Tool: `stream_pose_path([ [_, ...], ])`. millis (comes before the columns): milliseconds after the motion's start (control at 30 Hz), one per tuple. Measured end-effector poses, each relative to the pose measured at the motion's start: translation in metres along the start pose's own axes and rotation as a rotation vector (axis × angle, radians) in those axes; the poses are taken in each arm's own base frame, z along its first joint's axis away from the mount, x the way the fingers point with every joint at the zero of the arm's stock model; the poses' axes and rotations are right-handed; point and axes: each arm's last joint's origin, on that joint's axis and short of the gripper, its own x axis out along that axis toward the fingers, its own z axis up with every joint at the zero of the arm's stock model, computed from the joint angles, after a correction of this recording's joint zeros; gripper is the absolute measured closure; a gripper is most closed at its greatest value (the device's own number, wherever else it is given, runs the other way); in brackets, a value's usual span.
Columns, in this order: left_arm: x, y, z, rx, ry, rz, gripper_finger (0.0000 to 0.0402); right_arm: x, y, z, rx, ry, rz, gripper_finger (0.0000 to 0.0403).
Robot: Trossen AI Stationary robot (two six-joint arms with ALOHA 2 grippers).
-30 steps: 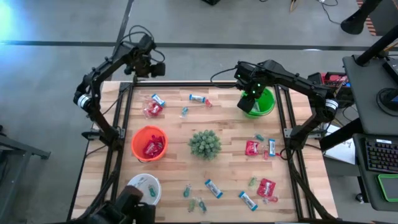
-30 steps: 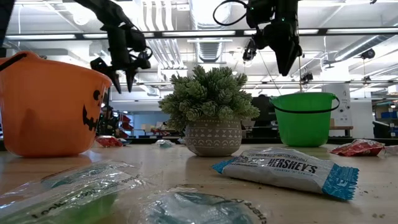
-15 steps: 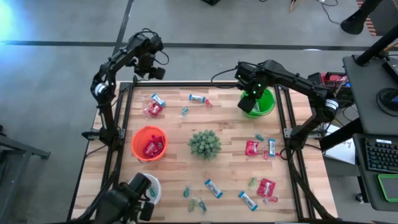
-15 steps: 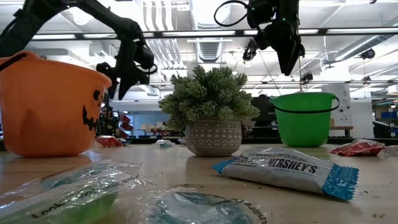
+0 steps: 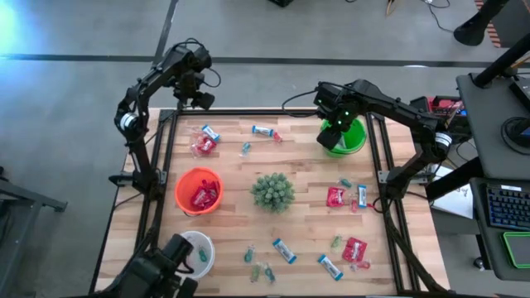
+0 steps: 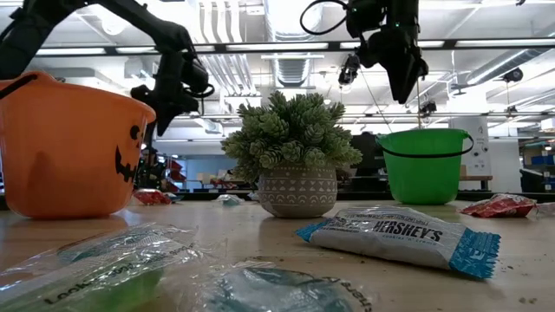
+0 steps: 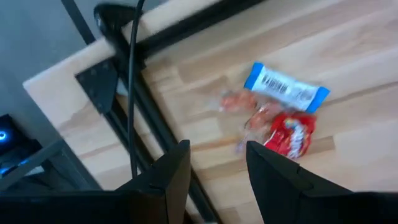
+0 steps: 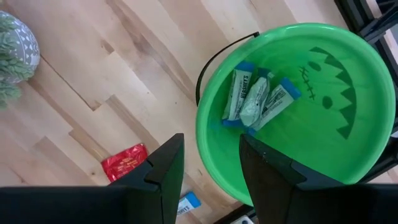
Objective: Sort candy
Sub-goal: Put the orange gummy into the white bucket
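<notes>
Candy lies scattered on the wooden table (image 5: 306, 223): a blue-and-white bar (image 7: 286, 90) and a red packet (image 7: 292, 134) at the far left, and more bars (image 5: 284, 250) and red packets (image 5: 335, 196) nearer and to the right. My left gripper (image 7: 217, 152) hangs open, pointing down above the table's far left corner (image 5: 197, 93), short of that bar and packet. My right gripper (image 8: 211, 155) hangs open above the near rim of the green bowl (image 8: 298, 112), which holds several blue-and-white bars (image 8: 255, 99).
An orange pumpkin bowl (image 5: 199, 190) with red packets stands at the left, and a white bowl (image 5: 195, 248) at the near left. A spiky potted plant (image 5: 273, 192) stands in the middle. A black frame (image 5: 161, 157) runs along the table's sides.
My left gripper has rolled about its own axis and tipped to point more straight down over the far left corner, sinking a little. Its arm's elbow has swung inward. The right arm and the candy have kept still.
</notes>
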Motion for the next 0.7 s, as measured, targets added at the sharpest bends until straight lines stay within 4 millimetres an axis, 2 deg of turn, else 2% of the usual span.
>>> stream_pose_path([
  [133,0.012,0.003,-0.016,0.017,0.066,-0.022,0.0263,0.0,0.0,0.0,0.021,0.0,0.0,0.0257],
  [267,0.022,0.001,-0.034,0.124,0.08,-0.055,0.0263,0.0,0.0,0.0,0.023,-0.001,0.0,0.0257],
  [433,0.035,0.001,-0.048,0.204,0.021,-0.062,0.0263,0.0,0.0,0.0,0.042,-0.004,0.001,0.0257],
  [700,0.043,-0.004,-0.065,0.406,-0.04,-0.062,0.0263,0.0,0.0,0.001,0.072,-0.006,0.002,0.0257],
])
